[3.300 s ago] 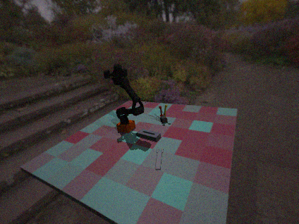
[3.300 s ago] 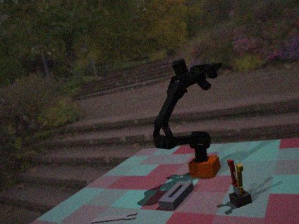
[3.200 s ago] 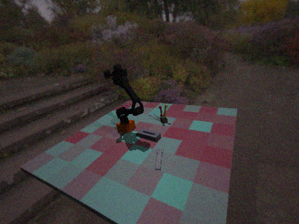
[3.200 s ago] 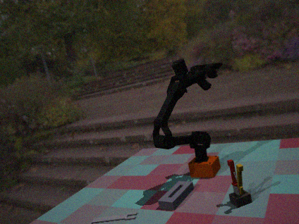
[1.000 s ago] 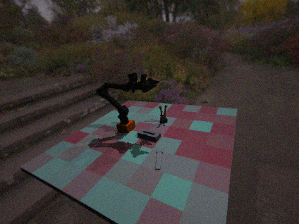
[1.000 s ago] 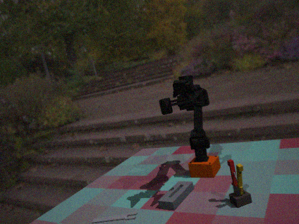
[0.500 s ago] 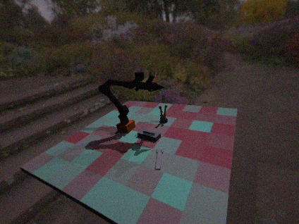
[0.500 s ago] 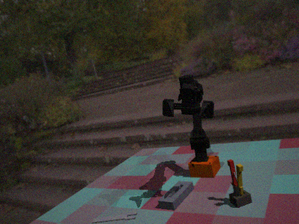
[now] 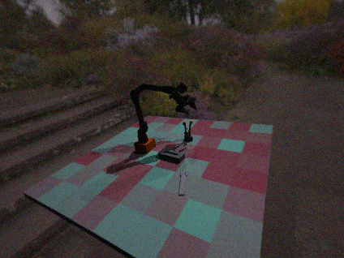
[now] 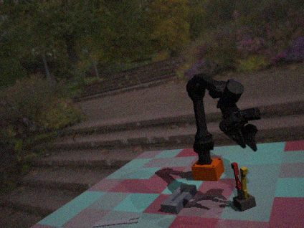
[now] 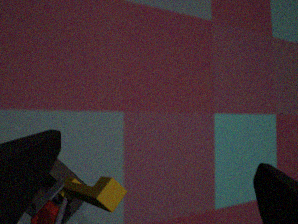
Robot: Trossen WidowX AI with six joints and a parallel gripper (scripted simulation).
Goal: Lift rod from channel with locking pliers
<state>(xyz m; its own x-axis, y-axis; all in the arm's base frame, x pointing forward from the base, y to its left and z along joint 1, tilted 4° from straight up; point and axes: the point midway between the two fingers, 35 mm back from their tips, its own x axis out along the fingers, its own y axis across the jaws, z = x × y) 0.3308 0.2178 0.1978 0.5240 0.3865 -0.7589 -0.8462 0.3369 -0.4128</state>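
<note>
Gaping wide, the empty tool [image 9: 191, 110] [image 10: 249, 148] [image 11: 158, 156]

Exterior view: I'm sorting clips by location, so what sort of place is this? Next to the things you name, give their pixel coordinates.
Outdoors, probably a park or garden: broad steps [image 9: 53, 118] [image 10: 118, 143], shrubs [image 9: 73, 65] [image 10: 39, 111] and trees [image 9: 235, 12] [image 10: 168, 21] lie beyond the checkered board [image 9: 195, 219] [image 10: 290, 208].

Black all over, slim-linked with bulky rounded joints [image 9: 143, 126] [image 10: 203, 143], dark tapering fingers [image 10: 253, 143], and a boxy orange base [image 9: 139, 148] [image 10: 206, 174] below.
</note>
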